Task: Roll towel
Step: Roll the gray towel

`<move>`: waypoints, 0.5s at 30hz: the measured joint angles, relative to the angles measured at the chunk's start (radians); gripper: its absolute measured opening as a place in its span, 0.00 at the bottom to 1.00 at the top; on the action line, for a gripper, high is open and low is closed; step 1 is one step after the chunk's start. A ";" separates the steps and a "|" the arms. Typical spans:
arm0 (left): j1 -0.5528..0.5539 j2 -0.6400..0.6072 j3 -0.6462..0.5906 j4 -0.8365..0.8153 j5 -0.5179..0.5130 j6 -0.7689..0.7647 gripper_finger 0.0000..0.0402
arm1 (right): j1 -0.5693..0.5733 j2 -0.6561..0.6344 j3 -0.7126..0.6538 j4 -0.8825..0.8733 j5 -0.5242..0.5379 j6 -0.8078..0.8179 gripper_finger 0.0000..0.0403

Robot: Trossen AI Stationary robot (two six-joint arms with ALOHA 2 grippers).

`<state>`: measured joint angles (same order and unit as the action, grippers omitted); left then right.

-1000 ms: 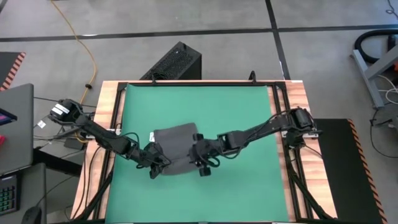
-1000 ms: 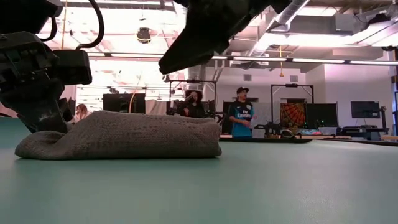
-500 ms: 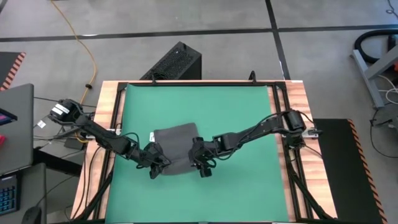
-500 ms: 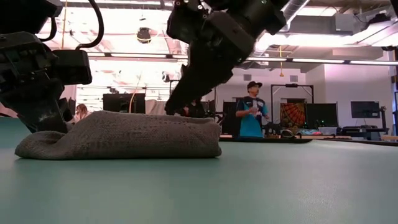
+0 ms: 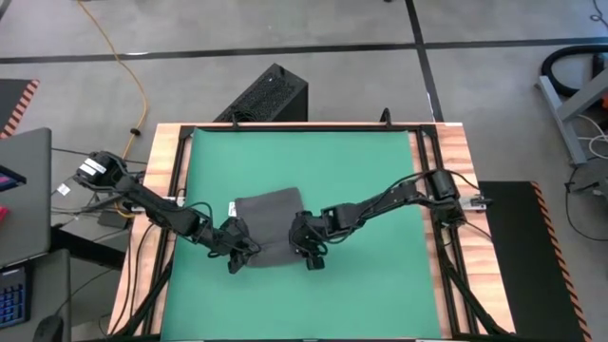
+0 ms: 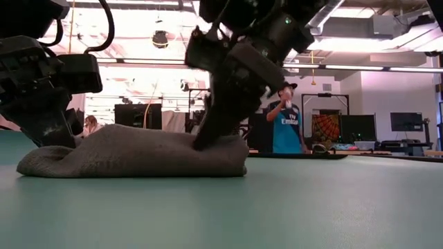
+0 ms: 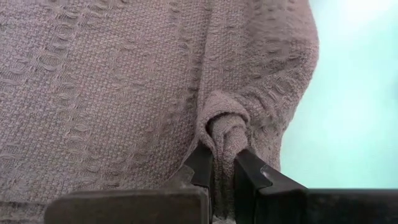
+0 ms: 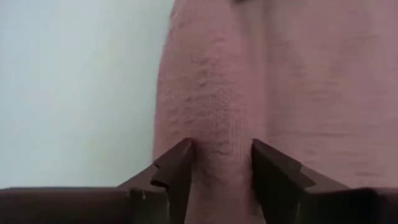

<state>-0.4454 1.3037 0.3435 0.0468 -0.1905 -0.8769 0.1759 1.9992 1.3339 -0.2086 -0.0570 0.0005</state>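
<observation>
left gripper (image 7: 224, 168): pinched tight on a bunched fold at the towel's (image 5: 268, 228) left near corner | right gripper (image 8: 221, 165): fingers spread, straddling the towel's right edge, tips pressed into the cloth | towel: folded flat, mid-mat (image 5: 380, 161), slightly left and near | person (image 6: 285, 128) standing way back in the room

the wooden table (image 5: 458, 152) stood on a grey concrete floor (image 5: 313, 24) crossed by dark seams. a yellow cable (image 5: 122, 66) ran over the floor beyond the table's far left corner, and a black box (image 5: 266, 95) sat just behind its far edge. behind the table, a person in a teal shirt (image 6: 286, 128) stood under long ceiling lights (image 6: 360, 67), near monitors (image 6: 405, 122).
</observation>
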 joint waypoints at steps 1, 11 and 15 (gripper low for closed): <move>0.000 0.000 0.000 0.002 -0.001 -0.002 0.03 | 0.003 0.004 0.000 -0.007 -0.007 0.001 0.43; 0.002 -0.051 -0.001 0.010 0.096 -0.075 0.02 | -0.006 0.045 0.004 -0.073 0.006 0.149 0.13; -0.002 -0.138 -0.001 0.004 0.201 -0.101 0.02 | -0.025 0.048 0.007 -0.083 -0.013 0.202 0.05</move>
<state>-0.4473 1.1655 0.3428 0.0510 0.0107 -0.9775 0.1508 2.0472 1.3407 -0.2919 -0.0699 0.2023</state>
